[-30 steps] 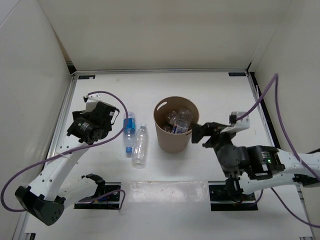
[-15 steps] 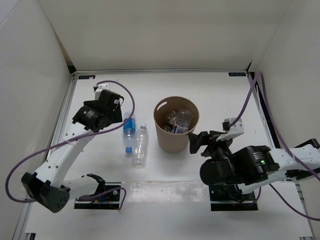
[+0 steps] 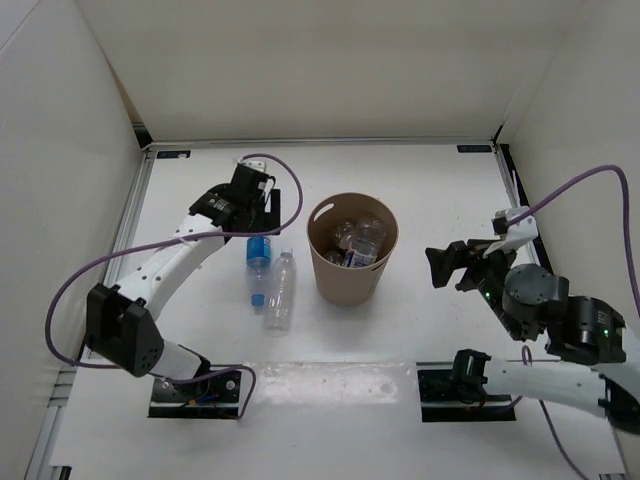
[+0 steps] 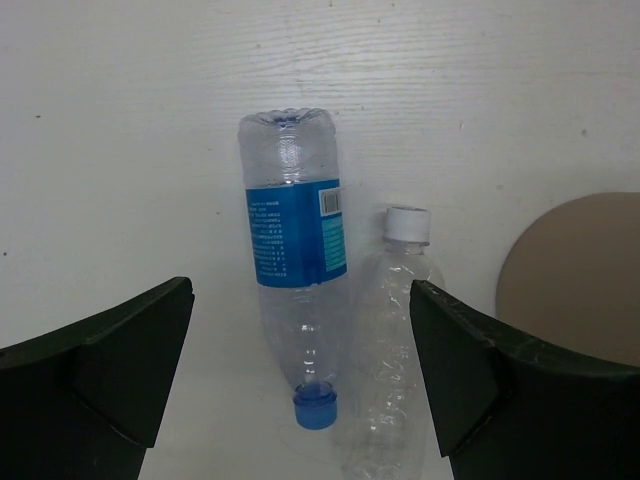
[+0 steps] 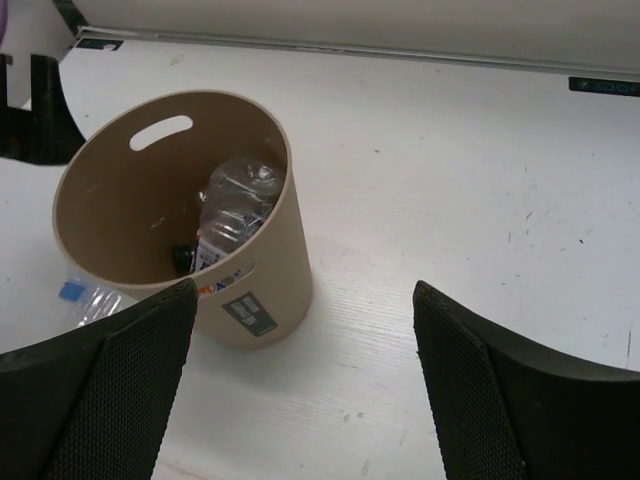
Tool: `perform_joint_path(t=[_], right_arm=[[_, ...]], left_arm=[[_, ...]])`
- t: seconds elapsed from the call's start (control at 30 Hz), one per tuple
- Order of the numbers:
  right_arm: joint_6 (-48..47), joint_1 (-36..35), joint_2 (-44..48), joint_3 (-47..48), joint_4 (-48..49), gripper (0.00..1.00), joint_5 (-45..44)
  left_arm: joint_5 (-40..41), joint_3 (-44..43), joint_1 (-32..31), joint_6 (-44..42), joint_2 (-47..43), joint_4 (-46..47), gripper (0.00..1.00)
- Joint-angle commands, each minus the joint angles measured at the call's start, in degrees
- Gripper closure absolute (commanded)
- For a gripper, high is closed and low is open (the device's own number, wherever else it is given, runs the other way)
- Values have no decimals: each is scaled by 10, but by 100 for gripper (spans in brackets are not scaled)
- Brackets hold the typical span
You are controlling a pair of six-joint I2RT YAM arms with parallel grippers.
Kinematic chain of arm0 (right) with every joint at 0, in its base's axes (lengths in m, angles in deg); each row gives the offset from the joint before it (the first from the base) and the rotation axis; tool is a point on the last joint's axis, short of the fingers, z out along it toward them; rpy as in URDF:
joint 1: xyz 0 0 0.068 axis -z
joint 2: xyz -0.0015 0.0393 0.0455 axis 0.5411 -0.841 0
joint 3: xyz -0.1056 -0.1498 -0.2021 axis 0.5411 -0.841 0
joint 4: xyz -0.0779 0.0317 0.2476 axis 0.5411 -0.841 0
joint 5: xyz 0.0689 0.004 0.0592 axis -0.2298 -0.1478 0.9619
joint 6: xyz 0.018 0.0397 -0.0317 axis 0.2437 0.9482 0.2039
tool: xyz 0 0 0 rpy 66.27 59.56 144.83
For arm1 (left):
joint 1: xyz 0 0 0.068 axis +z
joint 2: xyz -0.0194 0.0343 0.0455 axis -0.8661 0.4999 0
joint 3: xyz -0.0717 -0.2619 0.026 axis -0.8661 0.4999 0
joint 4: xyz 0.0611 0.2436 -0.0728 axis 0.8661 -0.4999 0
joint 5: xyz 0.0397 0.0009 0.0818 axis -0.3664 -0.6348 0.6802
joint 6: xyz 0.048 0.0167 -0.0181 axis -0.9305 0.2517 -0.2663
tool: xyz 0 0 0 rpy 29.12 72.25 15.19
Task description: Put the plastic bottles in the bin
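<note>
Two plastic bottles lie side by side on the white table left of the bin [image 3: 350, 275]. One has a blue label [image 3: 258, 250] and a blue cap, the other [image 3: 281, 290] is clear with a white cap. My left gripper [image 3: 262, 220] hangs open just beyond them; in the left wrist view the blue-labelled bottle [image 4: 295, 250] and the clear bottle [image 4: 400, 300] lie between its wide fingers. Several bottles [image 5: 235, 200] rest inside the tan bin [image 5: 270, 290]. My right gripper [image 3: 450, 268] stands open and empty to the right of the bin, apart from it.
White walls close the table on the left, back and right. The bin's edge [image 4: 575, 270] shows right of the clear bottle in the left wrist view. Purple cables loop from both arms. Black mounting plates sit at the near edge.
The left arm has swung forward and right, bringing its gripper over the far ends of the two bottles. The right arm has drawn back to the right, away from the bin.
</note>
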Motion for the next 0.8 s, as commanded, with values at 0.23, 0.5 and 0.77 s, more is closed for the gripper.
perform_joint_path(t=[0.23,0.5,0.77], right_arm=[[-94,403,-20,4,73,11,602],[-105,496,3,13,73,11,674],[-97,462,2,6,78,11,644]], left_arm=[[-87,-5,62,-10,120,53,0],[-135,-20,80,16,206,40,1],[-152,-21,80,22,254,30,16]])
